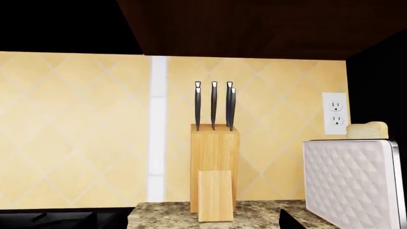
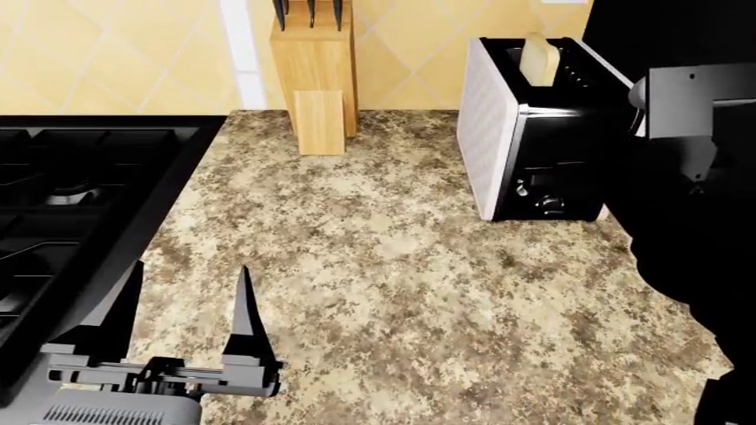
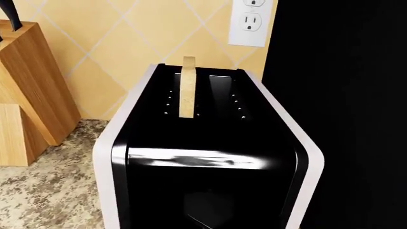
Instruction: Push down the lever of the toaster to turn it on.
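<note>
A speckled brown granite countertop (image 2: 390,283) fills most of the head view, its surface mottled and matte. Behind it runs a wall of warm yellow tile (image 2: 119,53) laid in a diamond pattern, crossed by one pale vertical strip (image 1: 157,129). At the left edge of the head view sits a black stove (image 2: 71,195) with dark grates.

The toaster (image 2: 537,133) stands at the upper right of the head view, near the back of the counter: a boxy body with white quilted sides, rounded corners, and a glossy black top and end panel that catches a bright streak of light in the right wrist view (image 3: 203,157). A slice of tan bread (image 3: 188,88) stands upright in one of its two slots. On the end panel facing the camera are small silver round controls (image 2: 523,189). The lever (image 2: 551,176) shows only as a small dark tab on that black panel, hard to separate from the gloss around it.

At the upper middle of the head view, well apart from the toaster, a pale wooden knife block (image 2: 312,75) rests against the wall; in the left wrist view black-handled knives (image 1: 214,105) rise from its top. A white wall outlet (image 1: 334,113) sits above the toaster.

The left gripper (image 2: 183,310), lower left of the head view, hovers over the counter with its two slim, dark, tapered fingers (image 2: 244,305) spread apart and nothing between them. The right arm (image 2: 697,177) is a dark mass along the right edge; its gripper's fingers are not visible, so their state cannot be told.
</note>
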